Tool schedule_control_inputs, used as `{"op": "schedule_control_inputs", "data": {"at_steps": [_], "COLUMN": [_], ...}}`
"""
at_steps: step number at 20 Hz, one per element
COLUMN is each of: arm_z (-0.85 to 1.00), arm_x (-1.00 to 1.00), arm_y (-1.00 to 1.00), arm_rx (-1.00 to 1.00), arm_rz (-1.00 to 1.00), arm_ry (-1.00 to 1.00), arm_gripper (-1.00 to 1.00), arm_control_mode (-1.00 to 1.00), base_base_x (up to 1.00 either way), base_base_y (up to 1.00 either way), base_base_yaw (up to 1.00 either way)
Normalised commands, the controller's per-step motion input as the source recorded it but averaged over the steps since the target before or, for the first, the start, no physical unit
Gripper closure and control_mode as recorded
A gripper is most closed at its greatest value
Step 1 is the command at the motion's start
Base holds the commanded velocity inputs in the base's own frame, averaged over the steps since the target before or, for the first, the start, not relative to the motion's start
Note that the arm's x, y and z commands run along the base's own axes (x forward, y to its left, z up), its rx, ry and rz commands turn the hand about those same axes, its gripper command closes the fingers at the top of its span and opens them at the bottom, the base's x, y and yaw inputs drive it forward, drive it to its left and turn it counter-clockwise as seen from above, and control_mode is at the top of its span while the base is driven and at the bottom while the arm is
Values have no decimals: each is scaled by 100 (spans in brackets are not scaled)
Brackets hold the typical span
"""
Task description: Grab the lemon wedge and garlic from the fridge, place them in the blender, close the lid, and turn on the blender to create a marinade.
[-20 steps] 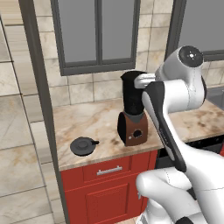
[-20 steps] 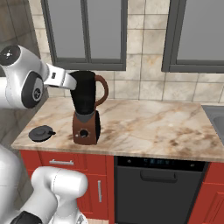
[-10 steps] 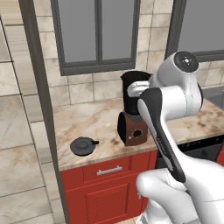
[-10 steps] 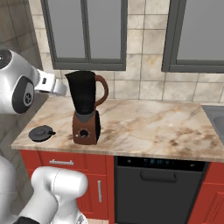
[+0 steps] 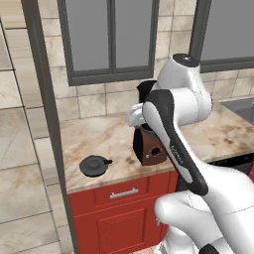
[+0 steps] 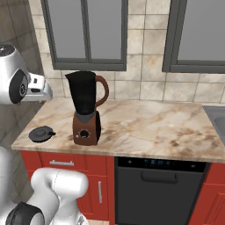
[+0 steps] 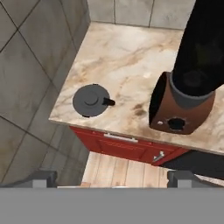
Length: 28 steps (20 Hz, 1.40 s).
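I read no writing on the blender or the lid, which lies near the counter's left front corner. My gripper hangs spread wide, holding nothing.

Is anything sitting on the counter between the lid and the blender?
No. In the hand view only bare marble counter separates the lid from the blender.

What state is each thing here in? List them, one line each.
blender: upright on the counter, jar open at the top, no lid on it.
lid: off the jar, lying flat on the counter beside the blender, apart from it.
gripper: open, holding nothing, above the counter's edge.
drawer: shut.
dishwasher: door shut.
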Motion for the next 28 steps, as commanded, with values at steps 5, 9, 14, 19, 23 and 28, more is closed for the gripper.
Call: {"op": "schedule_control_inputs", "data": {"at_steps": [5, 9, 14, 19, 23, 28], "arm_z": [-42, -30, -75, -79, -60, -52], "arm_x": [0, 0, 24, 46, 53, 47], "arm_y": [25, 61, 62, 11, 4, 29], "arm_rx": [-6, -13, -10, -6, 0, -4], "arm_rz": [46, 35, 28, 32, 29, 15], "arm_ry": [29, 22, 10, 16, 6, 0], "arm_gripper": [-100, -100, -100, -100, -100, -100], "arm_control_mode": [-100, -100, -100, -100, -100, -100], "base_base_x": [0, 0, 0, 0, 0, 0], "base_base_y": [0, 0, 0, 0, 0, 0], "base_base_yaw": [0, 0, 0, 0, 0, 0]}}
